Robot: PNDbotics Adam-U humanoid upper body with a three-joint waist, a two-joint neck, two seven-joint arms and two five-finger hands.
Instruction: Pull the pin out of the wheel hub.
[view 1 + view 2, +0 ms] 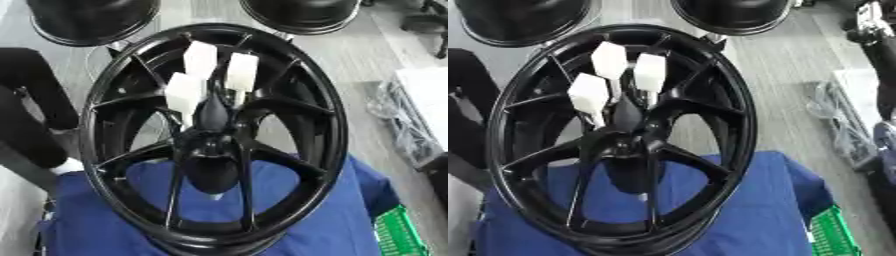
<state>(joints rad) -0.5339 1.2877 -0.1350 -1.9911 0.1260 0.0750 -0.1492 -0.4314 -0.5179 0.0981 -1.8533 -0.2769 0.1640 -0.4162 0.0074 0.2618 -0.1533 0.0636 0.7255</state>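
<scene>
Robot hands do not show their fingers in either view, so I cannot tell whether they are spread, pressed together or pinching anything. A dark shape (31, 100) lies outside the wheel at 9 o'clock. It has a white patch at its lower end, and I cannot tell what it is.

The wheel (337, 135) is black with thin spokes and fills most of the picture. Its lower half lies over a blue cloth (289, 215), which shows through the gaps between the spokes. The hub (206, 142) sits at the middle of the wheel, where the spokes meet.

Three pins with white block heads stand out of the hub on thin silvery stems, clustered from 11 to 1 o'clock. The first pin (200, 59) is at 12 o'clock and reaches farthest toward the rim. The second pin (242, 71) is just beside it at 1 o'clock. The third pin (184, 92) is at 11 o'clock, nearest the hub. All three are still seated.

Beyond the wheel, two round black objects sit at 11 o'clock (92, 20) and 1 o'clock (302, 15). A green basket (398, 232) shows at 5 o'clock, just off the cloth's edge.
</scene>
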